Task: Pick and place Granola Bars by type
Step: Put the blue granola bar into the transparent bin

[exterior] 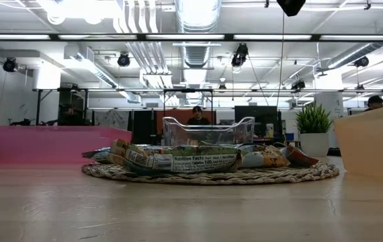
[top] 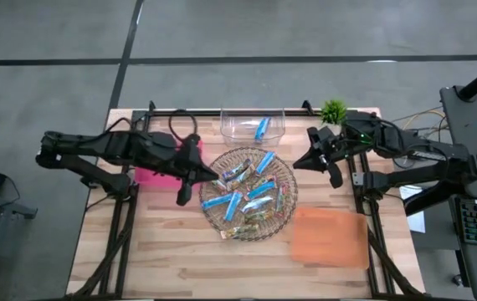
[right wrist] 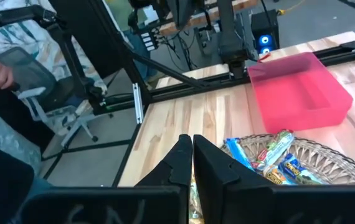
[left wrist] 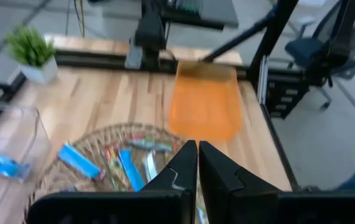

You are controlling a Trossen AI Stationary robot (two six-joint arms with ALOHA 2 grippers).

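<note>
- Wicker round tray (top: 283,219) sits mid-table (top: 163,259), heaped with granola bars (top: 247,196): bright blue ones, silvery multicoloured ones, and brownish-green ones.
- Clear plastic bin (top: 238,125) stands at the far edge just behind the tray, with one blue bar (top: 261,128) inside.
- Pink bin (top: 151,174) lies to the left of the tray, partly under the left arm; an orange bin (top: 330,237) lies at the tray's right, nearer the front edge.
- Left claw (top: 184,194) hangs at the tray's left rim, fingers pressed together, gripping nothing.
- Right claw (top: 335,177) hangs beside the tray's right side, fingers also closed and empty.
- Small potted plant (top: 333,111) stands at the far right corner.
</note>
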